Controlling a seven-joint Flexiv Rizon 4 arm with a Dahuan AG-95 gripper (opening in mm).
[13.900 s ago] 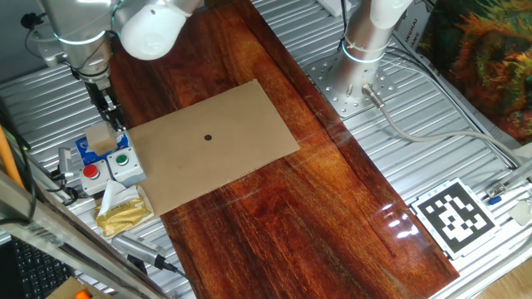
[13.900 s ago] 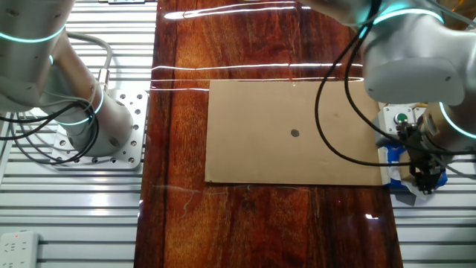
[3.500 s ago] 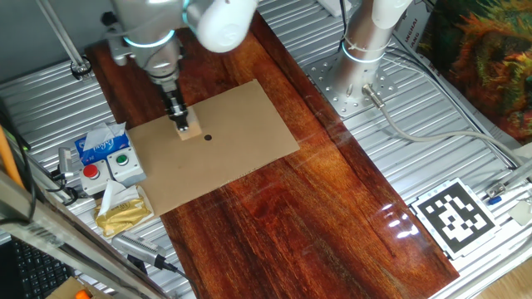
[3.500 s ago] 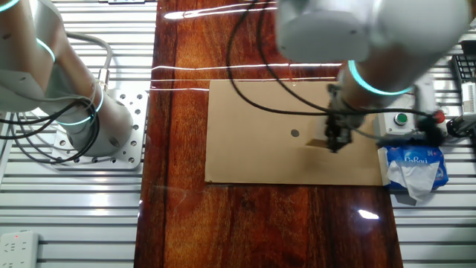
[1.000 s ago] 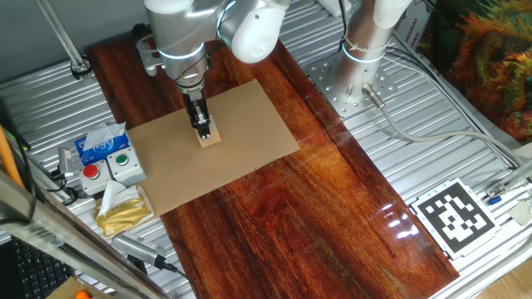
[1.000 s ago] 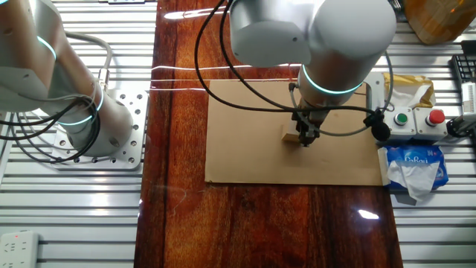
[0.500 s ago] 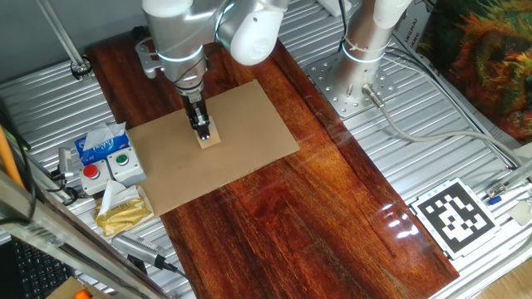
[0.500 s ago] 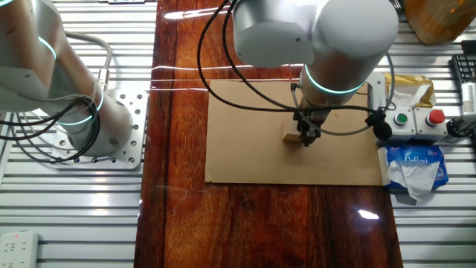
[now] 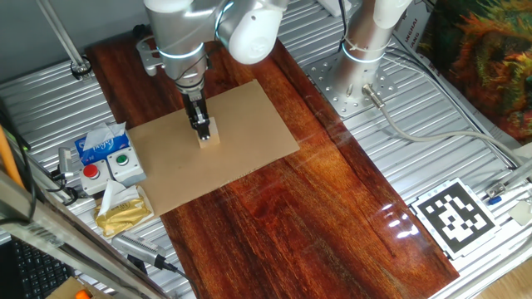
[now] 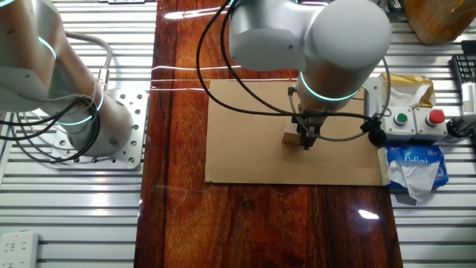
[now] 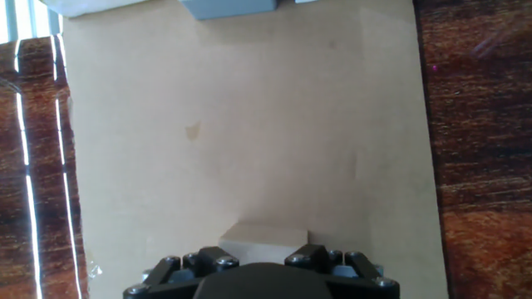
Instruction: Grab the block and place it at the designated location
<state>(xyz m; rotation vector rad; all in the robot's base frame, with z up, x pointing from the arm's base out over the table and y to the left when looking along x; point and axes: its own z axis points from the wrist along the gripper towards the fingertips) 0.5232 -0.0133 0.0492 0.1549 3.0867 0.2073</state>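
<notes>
The pale tan wooden block (image 9: 210, 133) stands mid-sheet on the light-brown cardboard sheet (image 9: 249, 124). My gripper (image 9: 202, 128) reaches straight down onto it, with the jaws close against its two sides. In the other fixed view the block (image 10: 289, 136) shows just left of the gripper (image 10: 305, 139). In the hand view the block (image 11: 263, 233) sits between the dark fingertips (image 11: 320, 256) at the bottom edge. The black dot is hidden under the block and gripper in every view.
A white box with red and green buttons (image 9: 116, 163) and a blue printed holder (image 9: 100, 141) lie left of the sheet. A yellow packet (image 9: 123, 209) lies nearer. A second arm's base (image 9: 364, 43) stands at the back right. A black-and-white tag (image 9: 455, 218) lies at the front right.
The gripper carried the block from the blue holder across to the middle of the sheet, over the dot. In the last half second the gripper and block have barely shifted.
</notes>
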